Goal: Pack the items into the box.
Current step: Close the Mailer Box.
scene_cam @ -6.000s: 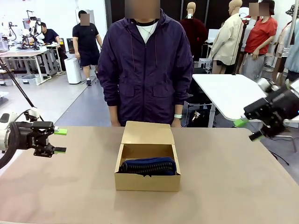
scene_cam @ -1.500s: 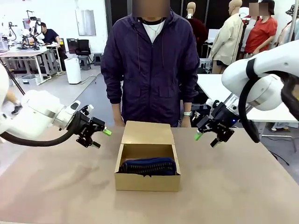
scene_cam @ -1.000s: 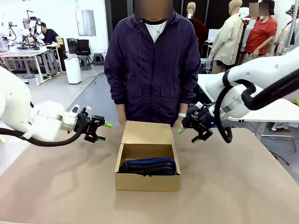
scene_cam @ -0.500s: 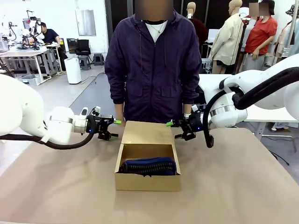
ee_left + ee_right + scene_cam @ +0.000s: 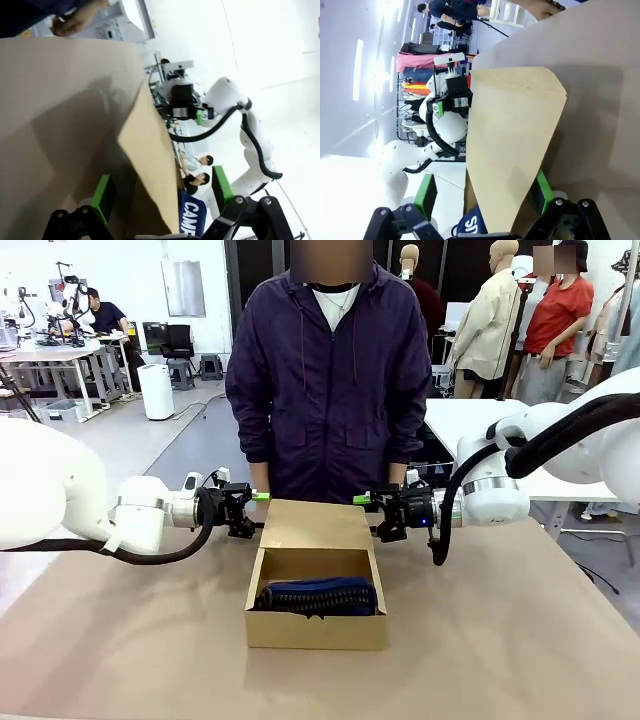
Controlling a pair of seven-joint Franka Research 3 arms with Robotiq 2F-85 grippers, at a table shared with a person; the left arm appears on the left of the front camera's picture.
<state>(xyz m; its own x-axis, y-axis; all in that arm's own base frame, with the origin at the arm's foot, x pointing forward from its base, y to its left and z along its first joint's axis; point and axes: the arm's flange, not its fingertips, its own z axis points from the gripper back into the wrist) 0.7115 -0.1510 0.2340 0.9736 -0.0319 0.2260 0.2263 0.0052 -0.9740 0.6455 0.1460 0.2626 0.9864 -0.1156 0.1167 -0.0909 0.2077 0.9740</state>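
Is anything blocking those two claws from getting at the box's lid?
Nothing visible. The left gripper and right gripper sit open at either side edge of the raised flap of the box, the flap's edges already between their fingers.

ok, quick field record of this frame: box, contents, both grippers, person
box: open on table, flap lid raised at far side
contents: navy pouch inside; white lettering on it in the wrist views
left gripper: open, at lid's left edge, lid edge between its fingers in the wrist view
right gripper: open, at lid's right edge, lid between its fingers in the wrist view
person: standing behind box, hands low at far table edge
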